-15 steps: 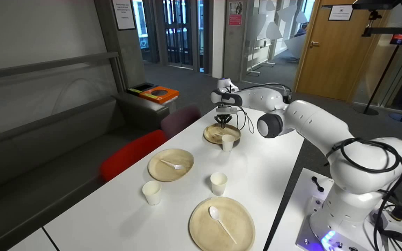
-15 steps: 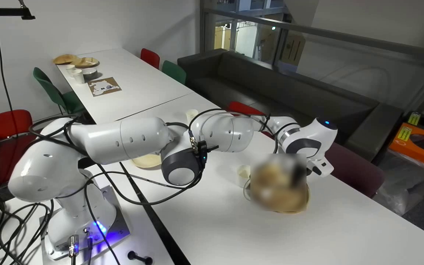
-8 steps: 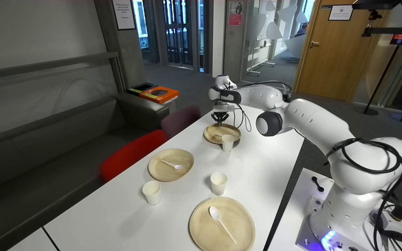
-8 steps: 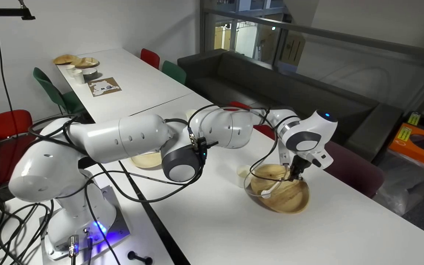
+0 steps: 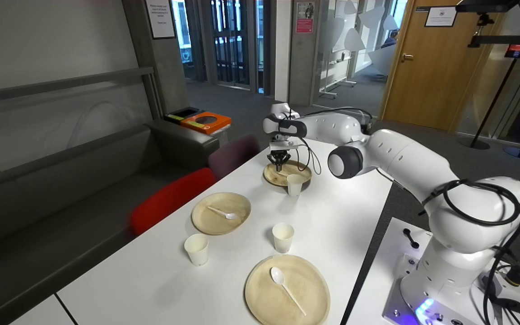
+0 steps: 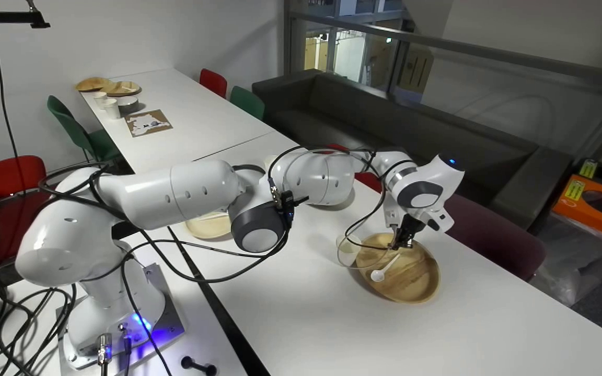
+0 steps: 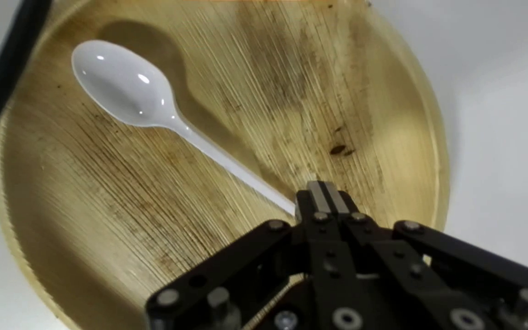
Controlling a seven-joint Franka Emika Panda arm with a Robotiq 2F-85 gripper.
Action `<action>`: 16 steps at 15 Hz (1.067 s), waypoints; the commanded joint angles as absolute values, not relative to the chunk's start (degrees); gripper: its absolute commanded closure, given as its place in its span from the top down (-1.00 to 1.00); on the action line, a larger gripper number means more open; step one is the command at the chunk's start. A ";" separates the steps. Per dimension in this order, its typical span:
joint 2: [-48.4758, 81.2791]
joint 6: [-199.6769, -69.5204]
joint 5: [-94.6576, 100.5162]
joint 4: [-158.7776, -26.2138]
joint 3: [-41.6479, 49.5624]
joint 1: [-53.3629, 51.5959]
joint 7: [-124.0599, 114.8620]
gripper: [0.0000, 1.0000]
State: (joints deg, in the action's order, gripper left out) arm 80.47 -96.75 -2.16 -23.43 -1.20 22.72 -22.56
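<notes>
My gripper [image 7: 322,185] is shut, its two fingertips pressed together with nothing between them. It hangs over a round wooden plate [image 7: 397,151], pointing down; whether it touches the plate I cannot tell. A white plastic spoon [image 7: 124,87] lies in that plate, bowl toward the upper left of the wrist view. Its handle runs to the left finger, which hides the handle's end; contact there is unclear. In both exterior views the gripper [image 5: 279,167] is above the part of the plate [image 6: 416,282] on the sofa side. A pale cup [image 6: 348,252] stands upright beside the plate.
On the same white table are a plate with a spoon [image 5: 221,226], a nearer plate [image 5: 260,293] with a spoon, and two cups [image 5: 197,250]. A red chair [image 5: 174,198] and a sofa [image 5: 75,198] line one side. A black cable [image 7: 2,73] crosses the wrist view.
The shut gripper has shifted left in both exterior views. It rose a little, then came lower over the plate. Plate, spoon and cup have stayed in place.
</notes>
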 commanded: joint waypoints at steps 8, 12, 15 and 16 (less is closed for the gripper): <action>79.31 -90.06 -3.12 -25.75 -1.13 24.29 -22.75 -1.00; 79.77 -89.21 -3.46 -25.56 -0.71 24.65 -23.20 -1.00; 80.03 -88.90 -3.57 -25.56 -0.50 24.74 -23.36 -1.00; 80.17 -88.80 -3.61 -25.44 -0.46 24.75 -23.38 -1.00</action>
